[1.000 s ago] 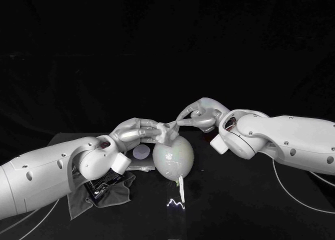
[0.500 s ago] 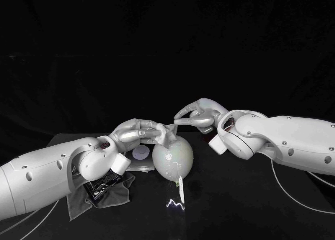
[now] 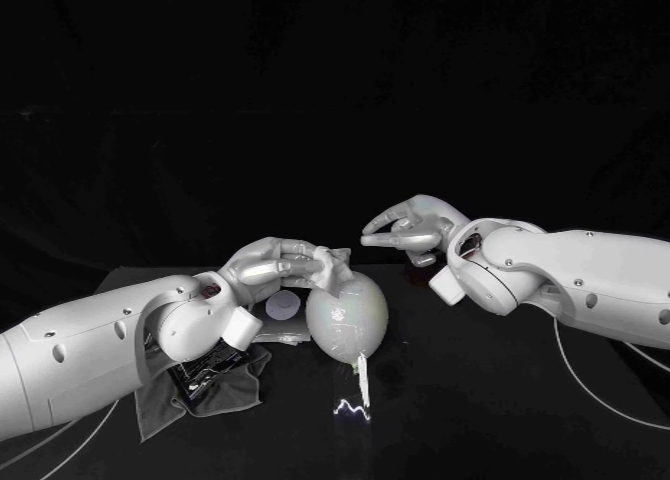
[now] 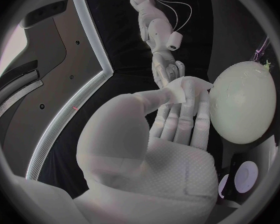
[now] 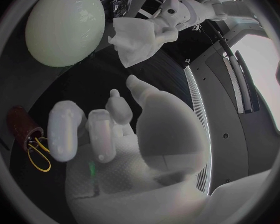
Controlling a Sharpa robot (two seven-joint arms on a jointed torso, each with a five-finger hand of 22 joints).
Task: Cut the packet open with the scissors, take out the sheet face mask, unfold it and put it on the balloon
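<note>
Left hand [image 3: 270,265] holds the sheet face mask [image 3: 332,265] over the balloon [image 3: 347,312].
The left hand's fingers are clamped on the bunched white mask, just above the top of the pale balloon, which rests on the black worktop [image 3: 479,385]. The right hand [image 3: 407,228] hovers nearby, clear of the mask, fingers loosely apart and holding nothing.

**Dark room, lit arms**

From my head, the backdrop and surface [image 3: 472,405] are near black. Light catches my white left arm [image 3: 76,350], right arm [image 3: 595,275] and the shiny balloon [image 3: 347,312]. My wrist views bend straight edges, with bright glare near the rim.
</note>
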